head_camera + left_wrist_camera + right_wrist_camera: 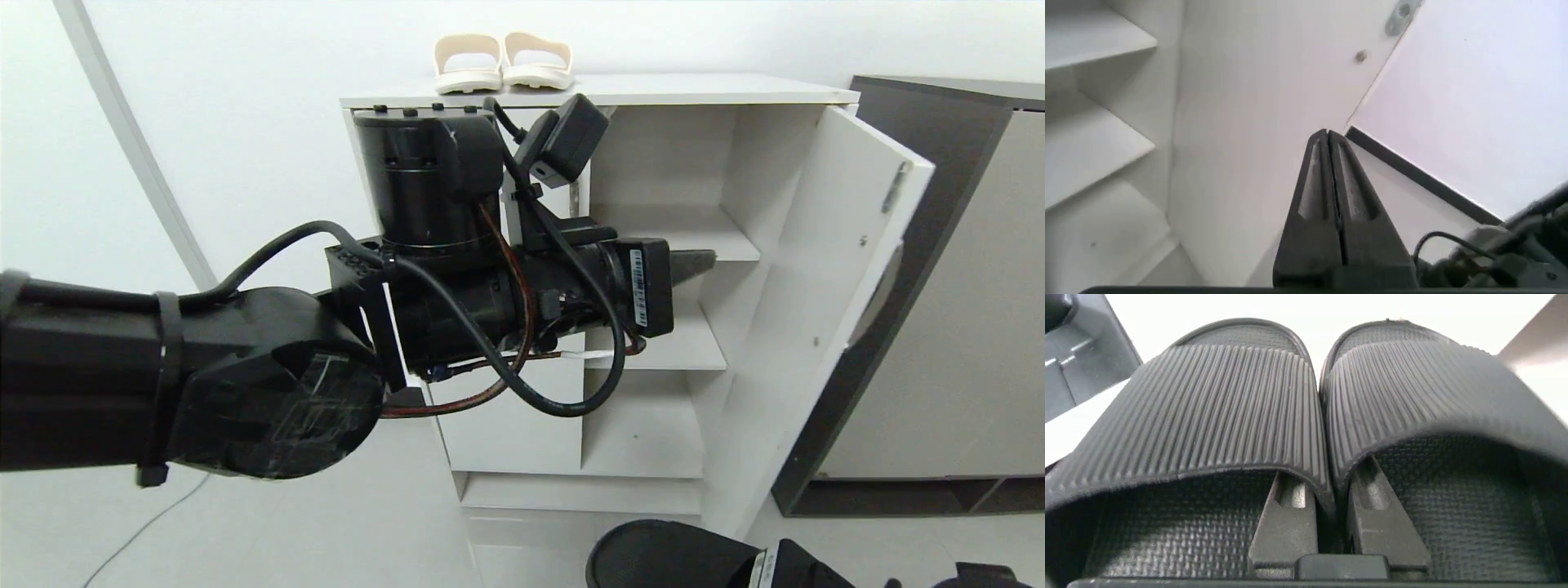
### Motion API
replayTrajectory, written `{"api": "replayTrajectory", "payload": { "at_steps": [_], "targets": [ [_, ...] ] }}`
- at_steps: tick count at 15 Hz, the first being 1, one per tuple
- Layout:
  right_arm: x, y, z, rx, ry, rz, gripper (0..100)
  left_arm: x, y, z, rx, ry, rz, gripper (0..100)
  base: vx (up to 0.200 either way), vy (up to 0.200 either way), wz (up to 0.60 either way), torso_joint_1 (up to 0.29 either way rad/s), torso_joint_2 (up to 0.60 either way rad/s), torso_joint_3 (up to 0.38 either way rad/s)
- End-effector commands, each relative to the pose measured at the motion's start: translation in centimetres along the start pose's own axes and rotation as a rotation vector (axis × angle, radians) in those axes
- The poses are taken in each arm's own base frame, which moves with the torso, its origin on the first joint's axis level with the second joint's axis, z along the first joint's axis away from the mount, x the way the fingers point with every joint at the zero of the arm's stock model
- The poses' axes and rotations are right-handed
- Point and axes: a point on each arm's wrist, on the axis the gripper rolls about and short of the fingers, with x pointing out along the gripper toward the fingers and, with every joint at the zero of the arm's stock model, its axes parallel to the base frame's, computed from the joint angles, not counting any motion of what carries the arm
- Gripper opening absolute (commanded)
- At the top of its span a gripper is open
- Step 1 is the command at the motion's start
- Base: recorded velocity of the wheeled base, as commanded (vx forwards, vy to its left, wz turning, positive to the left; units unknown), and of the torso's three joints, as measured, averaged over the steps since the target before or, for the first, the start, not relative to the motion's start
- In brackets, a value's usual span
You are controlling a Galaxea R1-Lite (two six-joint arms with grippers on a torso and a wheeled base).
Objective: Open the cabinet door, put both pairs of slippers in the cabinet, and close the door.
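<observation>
Left arm: stretching across the near foreground in front of the white cabinet, with the left hand [694,261] pointing into the open compartment, fingers pressed flat together and gripping nothing
Pair of dark grey ribbed rubber slippers [1233,408]: hanging low in front of the cabinet at the right hand [1331,527], toes pointing away from the wrist
Right hand: pinching the pair, one finger lying inside each slipper under its strap, the two inner side walls squeezed between them
Pair of cream moulded slide slippers [502,61]: sitting side by side on top of the tall white wooden cabinet [702,90], near its left end
White cabinet door [816,327]: standing swung wide open on the right, leaving the white shelves [694,347] reachable
Grey cupboard [963,327]: standing just beside the open door
Handling, as I am judging it: both pairs are looking light, soft and springy, not fragile. The ribbed straps are likely giving good friction, but the foam walls could be squashing and slipping if the squeeze is loose
Where to take hold: the two adjoining inner walls under the straps, as the right hand is doing, so both slippers are travelling as one. The cream pair is inviting the same grip from the heel side
Risk: one slipper could be twisting free while passing the shelf edge
</observation>
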Motion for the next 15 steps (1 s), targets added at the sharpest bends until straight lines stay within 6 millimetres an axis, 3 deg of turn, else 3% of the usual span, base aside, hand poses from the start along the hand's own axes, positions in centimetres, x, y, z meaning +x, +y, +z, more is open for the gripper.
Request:
{"api": "replayTrajectory", "payload": {
  "at_steps": [1,2,4,6,8,9,10,12,13,14,15],
  "targets": [
    [2.0,-2.1,1.5,0.076,-0.033,-0.133,0,-2.5,0.7,1.4,0.013,-0.055,0.103,0,0.0,0.0,0.0,0.0,0.0,0.0],
    [2.7,-3.0,2.0,0.11,-0.047,-0.204,0,-3.7,0.6,1.7,0.021,-0.075,0.155,0,0.0,0.0,0.0,0.0,0.0,0.0],
    [5.3,-5.8,4.1,0.191,-0.122,-0.485,0,-10.2,-1.7,2.9,0.085,-0.112,0.346,0,0.0,0.0,0.0,0.0,0.0,0.0],
    [7.4,-7.6,5.4,0.216,-0.168,-0.688,0,-17.5,-3.7,2.5,0.134,-0.067,0.65,0,0.0,0.0,0.0,0.0,0.0,0.0],
    [8.3,-8.6,5.8,0.228,-0.185,-0.77,0,-27.3,-5.6,0.6,0.254,-0.059,1.002,0,0.0,0.0,0.0,0.0,0.0,0.0],
    [8.2,-8.6,5.8,0.228,-0.185,-0.77,0,-29.3,-6.6,-0.3,0.266,-0.086,1.085,0,0.0,0.0,0.0,0.0,0.0,0.0],
    [8.2,-8.6,5.7,0.224,-0.181,-0.775,0,-32.7,-9.4,-2.9,0.275,-0.164,1.228,0,0.0,0.0,0.0,0.0,0.0,0.0],
    [8.0,-8.5,5.6,0.224,-0.181,-0.775,0,-35.3,-12.1,-9.0,0.274,-0.19,1.37,0,0.0,0.0,0.0,0.0,0.0,0.0],
    [8.0,-8.5,5.6,0.224,-0.181,-0.775,0,-35.3,-12.2,-9.2,0.274,-0.19,1.372,0,0.0,0.0,0.0,0.0,0.0,0.0],
    [8.0,-8.5,5.5,0.222,-0.175,-0.774,0,-36.0,-12.1,-13.9,0.283,-0.178,1.36,0,0.0,0.0,0.0,0.0,0.0,0.0],
    [8.0,-8.5,5.3,0.221,-0.167,-0.775,0,-35.9,-11.1,-16.8,0.275,-0.134,1.277,0,0.0,0.0,0.0,0.0,0.0,0.0]
  ]
}}
